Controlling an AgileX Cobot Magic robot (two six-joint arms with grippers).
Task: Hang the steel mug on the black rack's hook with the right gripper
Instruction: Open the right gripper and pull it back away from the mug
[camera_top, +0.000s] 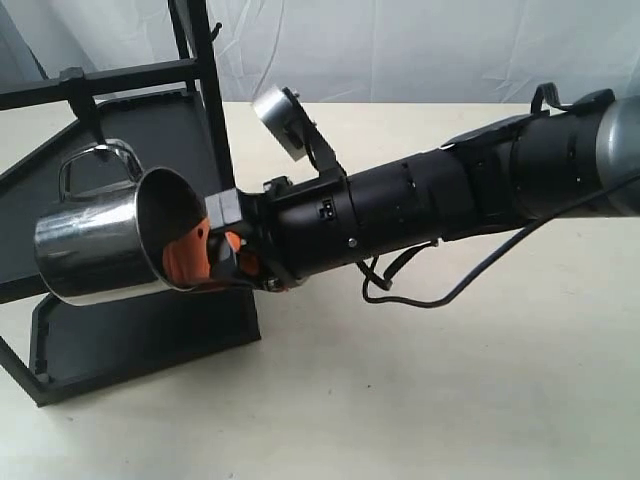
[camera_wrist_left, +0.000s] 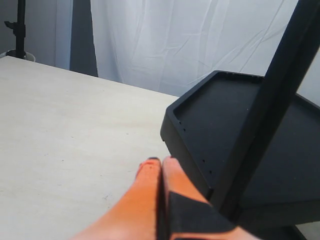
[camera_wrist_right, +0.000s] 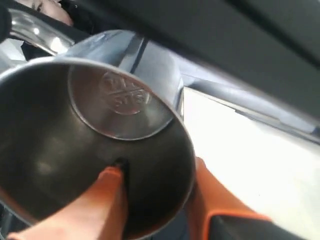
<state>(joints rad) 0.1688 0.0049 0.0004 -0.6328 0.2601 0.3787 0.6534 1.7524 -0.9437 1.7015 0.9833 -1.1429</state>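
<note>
The steel mug (camera_top: 95, 245) is on its side in the air, mouth toward the arm, in front of the black rack (camera_top: 215, 110). My right gripper (camera_top: 197, 256) is part open astride the mug's wall, with one orange finger (camera_wrist_right: 107, 182) inside and the other outside the rim. The stamped emblem shows on the mug's base (camera_wrist_right: 122, 95). The looped handle (camera_top: 97, 160) points up, right at the tip of the hook (camera_top: 84, 105) clamped on the rack's crossbar; I cannot tell whether it has caught. My left gripper (camera_wrist_left: 161, 161) is shut and empty, raised off the table beside the rack.
The rack's upper shelf (camera_top: 150, 125) lies behind the mug and its base tray (camera_top: 140, 340) below it. A rack post (camera_wrist_left: 272, 105) rises close to the left fingers. The right arm's black cable (camera_top: 440, 295) droops over the pale tabletop (camera_top: 450, 400). A white curtain hangs behind.
</note>
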